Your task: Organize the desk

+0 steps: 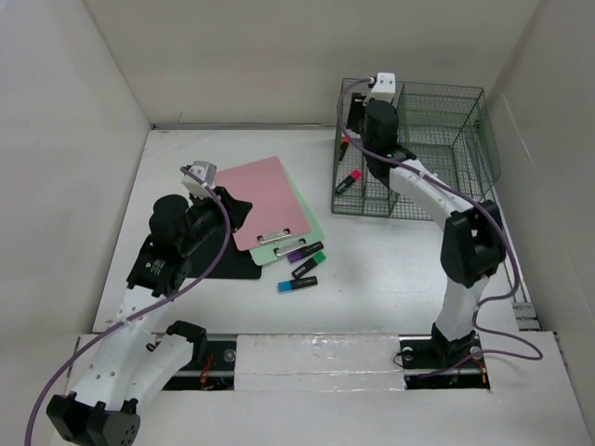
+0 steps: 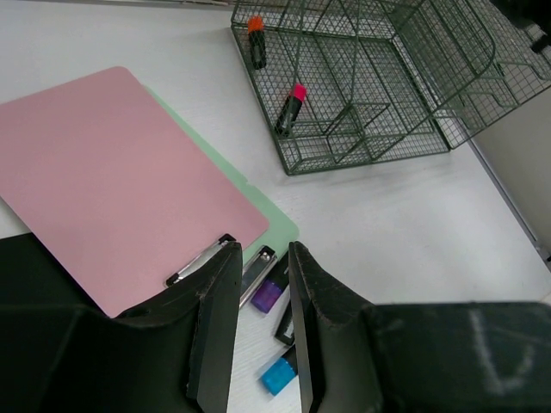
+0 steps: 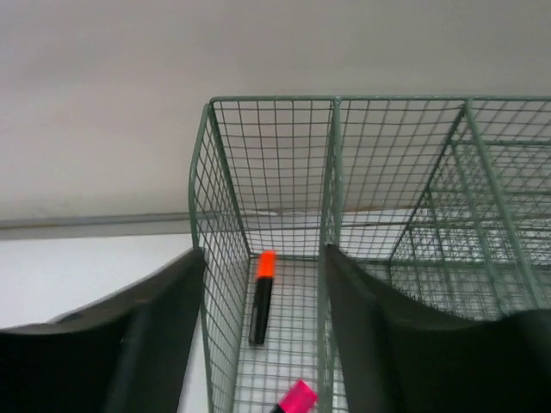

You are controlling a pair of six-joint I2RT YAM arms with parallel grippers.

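The white desk [image 1: 390, 269] holds a pink clipboard [image 1: 265, 200] lying on a green clipboard [image 1: 305, 234]. Purple [image 1: 299, 252], green-capped [image 1: 310, 263] and blue [image 1: 296, 284] highlighters lie just in front of them. My left gripper [image 1: 240, 210] hovers over the pink clipboard's left edge. In the left wrist view it [image 2: 258, 331] is open and empty, with the purple highlighter [image 2: 268, 295] and the blue one [image 2: 280, 376] below the gap. My right gripper [image 1: 372, 130] hangs open and empty [image 3: 263, 344] above the green wire rack [image 1: 414, 149]. An orange highlighter [image 3: 261, 297] and a pink one [image 3: 297, 397] lie in the rack's left compartment.
A black flat pad [image 1: 232, 265] lies under my left arm. White walls [image 1: 84, 139] border the desk on three sides. The rack [image 2: 387, 86] stands at the back right against the wall, with taller mesh compartments on its right side.
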